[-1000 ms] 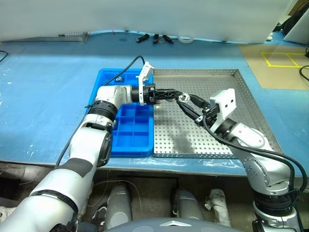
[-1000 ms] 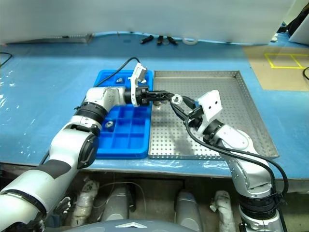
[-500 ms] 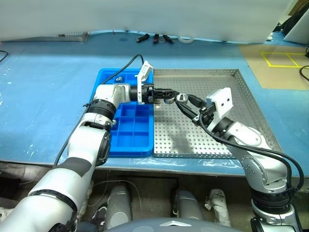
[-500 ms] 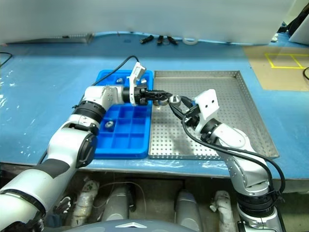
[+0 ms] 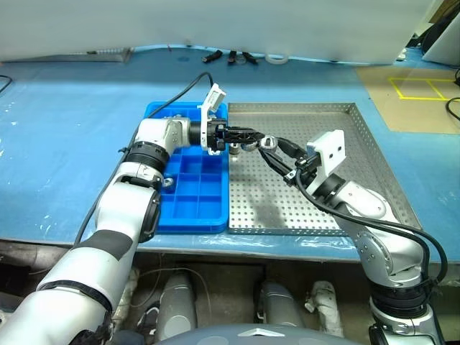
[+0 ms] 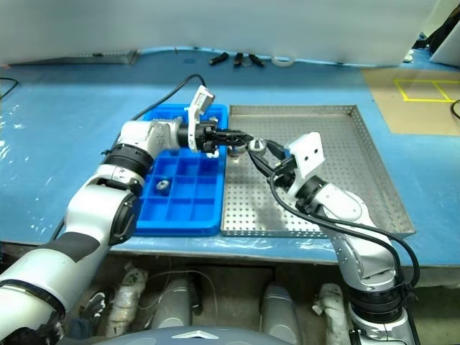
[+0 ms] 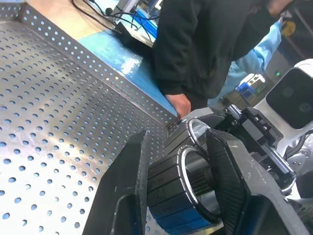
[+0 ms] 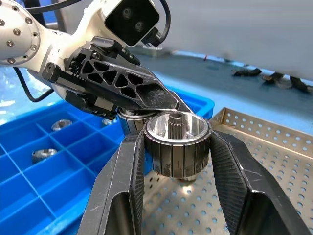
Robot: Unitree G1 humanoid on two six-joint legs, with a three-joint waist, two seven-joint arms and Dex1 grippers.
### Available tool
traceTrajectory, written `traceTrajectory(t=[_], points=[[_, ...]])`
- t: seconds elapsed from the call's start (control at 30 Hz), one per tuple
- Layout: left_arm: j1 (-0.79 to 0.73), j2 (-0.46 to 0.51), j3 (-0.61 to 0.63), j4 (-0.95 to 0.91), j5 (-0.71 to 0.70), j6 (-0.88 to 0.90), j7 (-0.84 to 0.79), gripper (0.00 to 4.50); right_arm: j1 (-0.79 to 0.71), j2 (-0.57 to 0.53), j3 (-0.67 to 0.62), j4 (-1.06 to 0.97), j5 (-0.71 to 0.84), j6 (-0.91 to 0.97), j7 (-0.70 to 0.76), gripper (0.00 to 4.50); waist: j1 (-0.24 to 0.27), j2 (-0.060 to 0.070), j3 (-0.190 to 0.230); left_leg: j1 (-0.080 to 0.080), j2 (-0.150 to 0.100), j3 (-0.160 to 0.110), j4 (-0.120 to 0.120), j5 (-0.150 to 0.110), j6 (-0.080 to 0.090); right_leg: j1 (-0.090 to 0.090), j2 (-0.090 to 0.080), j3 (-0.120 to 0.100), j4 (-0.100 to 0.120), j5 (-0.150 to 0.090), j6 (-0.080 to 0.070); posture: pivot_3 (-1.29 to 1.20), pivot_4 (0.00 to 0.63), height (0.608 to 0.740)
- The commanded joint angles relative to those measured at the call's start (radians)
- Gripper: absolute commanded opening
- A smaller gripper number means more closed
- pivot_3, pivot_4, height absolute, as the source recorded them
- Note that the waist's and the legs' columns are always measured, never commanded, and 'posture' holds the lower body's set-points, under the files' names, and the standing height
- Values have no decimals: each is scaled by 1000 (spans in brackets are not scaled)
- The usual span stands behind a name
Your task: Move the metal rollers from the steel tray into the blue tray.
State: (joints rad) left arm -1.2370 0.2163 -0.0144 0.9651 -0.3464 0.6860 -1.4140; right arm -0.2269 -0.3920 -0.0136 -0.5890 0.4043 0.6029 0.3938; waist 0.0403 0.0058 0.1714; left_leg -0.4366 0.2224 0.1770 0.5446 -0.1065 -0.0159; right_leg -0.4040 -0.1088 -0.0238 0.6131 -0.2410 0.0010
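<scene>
Left gripper: jaws clamped on a roller, for carrying to the blue tray.
Right gripper: jaws gripping another roller, raised above the steel tray.

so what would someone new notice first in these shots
Two black two-fingered tools meet above the seam between the trays: the left tool and the right tool each clamp a shiny ribbed metal roller, nearly touching. Below lie the grey perforated steel tray and, on its left, the bright blue compartment tray, with rollers already in some cells.
</scene>
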Motion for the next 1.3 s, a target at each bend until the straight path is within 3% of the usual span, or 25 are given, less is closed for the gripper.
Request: traceTrajectory(t=[0.03, 0.37, 0.53, 0.67, 0.8, 1.03, 1.3], points=[[-54, 107, 38, 35, 22, -67, 2, 1434, 5, -13, -70, 24, -37, -30, -44, 1591, 0, 0, 0, 0, 0, 0, 0, 0, 0, 0, 0, 0, 0, 0, 0, -363, 150, 740], [-85, 141, 29, 74, 61, -123, -8, 1434, 9, -14, -38, 35, -42, -46, -53, 1591, 1, 0, 0, 0, 0, 0, 0, 0, 0, 0, 0, 0, 0, 0, 0, -344, 150, 740], [-19, 163, -15, -35, 117, -356, -28, 1434, -1, 71, -160, 81, 97, 104, -155, 1591, 0, 0, 0, 0, 1, 0, 0, 0, 0, 0, 0, 0, 0, 0, 0, -346, 150, 740], [-16, 165, 6, -61, 81, -339, -40, 1434, -19, 131, -248, 70, 253, 207, -218, 1591, -2, 0, 0, 0, 1, 0, 0, 0, 0, -1, 0, 0, 0, 0, 0, -346, 150, 740], [-33, 161, 19, -24, 90, -338, -19, 1434, -42, 147, -304, 80, 311, 272, -267, 1591, 9, 0, 0, 0, 1, 0, -1, 0, -1, 0, 0, -1, 0, 0, 0, -344, 150, 740], [-23, 154, 20, -49, 91, -316, -21, 1434, -23, 45, -239, 67, 236, 261, -237, 1591, 5, 0, 0, 0, 0, 0, 0, 2, -3, 0, -1, 0, 0, 0, 0, -346, 150, 740], [153, 186, 18, -305, 44, -240, -45, 1434, 9, -93, -70, 17, 191, 158, 1, 1591, 0, 0, 0, 1, 1, 0, -2, 1, -2, -1, 0, -1, 1, 0, 0, -323, 150, 740]])
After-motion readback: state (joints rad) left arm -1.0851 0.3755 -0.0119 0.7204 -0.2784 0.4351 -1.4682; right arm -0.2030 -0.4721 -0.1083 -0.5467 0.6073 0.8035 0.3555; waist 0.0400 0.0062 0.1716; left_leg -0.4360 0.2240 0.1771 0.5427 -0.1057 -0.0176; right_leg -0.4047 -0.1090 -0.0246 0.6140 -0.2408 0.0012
